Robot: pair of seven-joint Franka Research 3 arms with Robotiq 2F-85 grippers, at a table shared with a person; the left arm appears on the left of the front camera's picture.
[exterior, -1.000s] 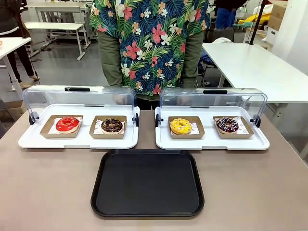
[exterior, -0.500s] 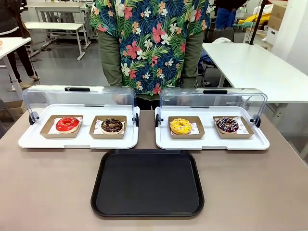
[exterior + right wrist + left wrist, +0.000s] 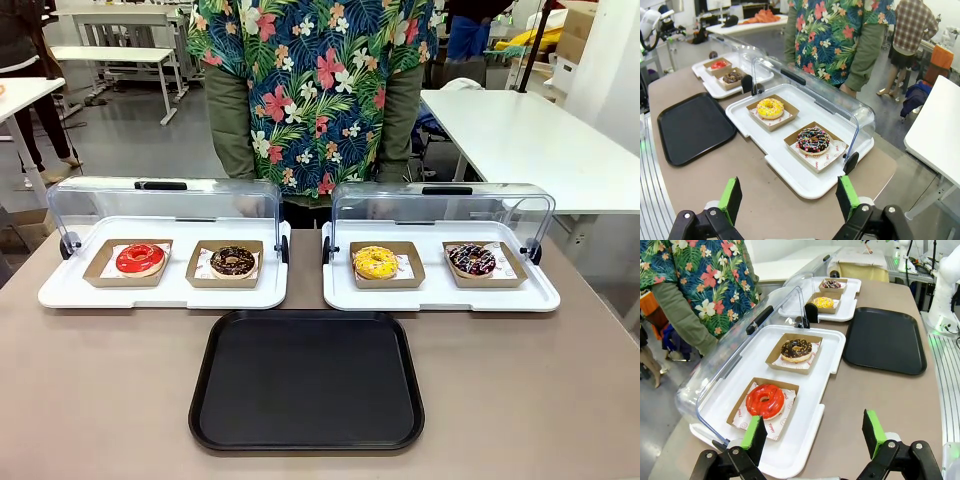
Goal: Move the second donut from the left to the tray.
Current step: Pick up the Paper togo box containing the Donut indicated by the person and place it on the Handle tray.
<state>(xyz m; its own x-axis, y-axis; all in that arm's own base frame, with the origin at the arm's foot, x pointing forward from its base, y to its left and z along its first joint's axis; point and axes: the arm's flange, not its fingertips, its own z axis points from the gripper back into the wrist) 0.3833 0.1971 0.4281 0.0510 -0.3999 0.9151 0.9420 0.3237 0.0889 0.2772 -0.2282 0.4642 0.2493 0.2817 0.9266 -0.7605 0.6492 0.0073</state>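
Note:
The second donut from the left (image 3: 234, 261), chocolate-iced with pale sprinkles, sits in a brown cardboard holder on the left white display tray (image 3: 165, 296); I also see this donut (image 3: 796, 349) in the left wrist view and far off (image 3: 732, 77) in the right wrist view. The black tray (image 3: 307, 380) lies in front, between the two display trays, with nothing on it (image 3: 886, 339) (image 3: 692, 126). My left gripper (image 3: 814, 433) is open above the table by the red donut's end of the display tray. My right gripper (image 3: 789, 195) is open near the right display tray's corner.
A red-iced donut (image 3: 140, 258) shares the left display tray. The right display tray (image 3: 440, 293) holds a yellow donut (image 3: 375, 262) and a dark streaked donut (image 3: 471, 259). Clear lids stand raised behind both. A person in a floral shirt (image 3: 310, 90) stands at the far side.

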